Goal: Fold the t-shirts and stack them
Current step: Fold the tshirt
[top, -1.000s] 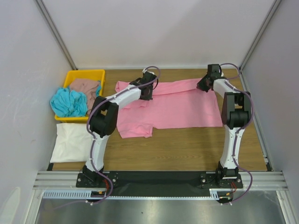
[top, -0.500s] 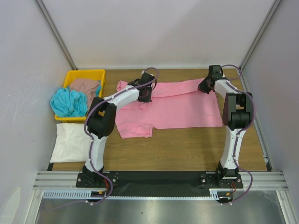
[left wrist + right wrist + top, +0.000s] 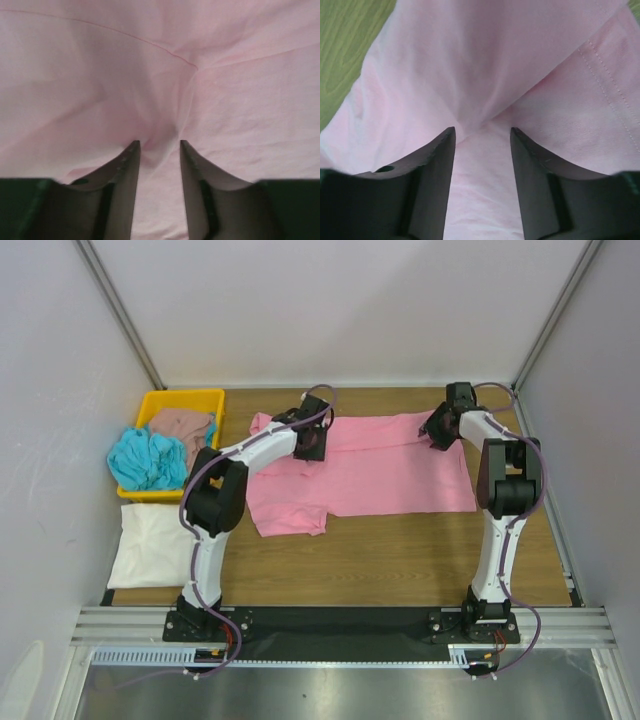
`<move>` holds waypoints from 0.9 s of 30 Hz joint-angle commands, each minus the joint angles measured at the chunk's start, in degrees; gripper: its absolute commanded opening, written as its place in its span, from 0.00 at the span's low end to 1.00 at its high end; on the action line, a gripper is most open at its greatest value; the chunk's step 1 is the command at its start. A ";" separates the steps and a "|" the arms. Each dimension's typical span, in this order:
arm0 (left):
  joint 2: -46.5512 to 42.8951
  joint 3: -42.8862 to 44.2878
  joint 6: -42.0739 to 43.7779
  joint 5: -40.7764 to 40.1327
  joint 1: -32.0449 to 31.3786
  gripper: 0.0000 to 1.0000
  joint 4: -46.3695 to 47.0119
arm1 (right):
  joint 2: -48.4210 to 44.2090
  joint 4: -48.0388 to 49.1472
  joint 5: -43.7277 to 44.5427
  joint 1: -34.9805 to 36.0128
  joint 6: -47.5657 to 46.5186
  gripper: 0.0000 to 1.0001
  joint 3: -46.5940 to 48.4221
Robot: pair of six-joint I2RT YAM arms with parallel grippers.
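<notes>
Folded cream-white cloth t-shirt [image 3: 155, 545] lies at the table's [image 3: 400, 555] near-left corner. Bright pink cloth t-shirt [image 3: 380, 475] is spread mid-table, far edge doubled over. Left end effector [image 3: 159, 145] and right end effector [image 3: 482, 131] sit on that fold, jaws parted, gripping nothing. I'd lift both straight up so no cloth drags.

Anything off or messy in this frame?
Nothing is damaged or spilled. The turquoise shirt is crumpled and spills over the left rim of the yellow tray instead of lying inside it. The pink shirt lies spread on the table, its far edge folded over unevenly.
</notes>
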 commanded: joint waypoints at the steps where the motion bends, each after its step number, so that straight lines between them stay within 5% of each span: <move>1: -4.30 5.35 -2.46 2.98 1.61 0.45 -1.69 | -3.89 -2.39 -0.38 -0.75 -2.63 0.54 4.63; 4: -4.65 9.48 -5.17 5.01 4.68 0.56 -2.83 | -5.04 -2.66 -0.29 -2.86 -2.99 0.55 6.13; 11: -3.69 11.07 -11.60 9.32 14.17 0.64 -0.47 | -4.16 -2.13 1.47 -6.64 -3.16 0.53 7.36; 27: 1.23 9.49 -16.17 2.20 18.57 0.69 -1.08 | 1.11 -0.29 5.07 -7.87 -2.99 0.50 7.80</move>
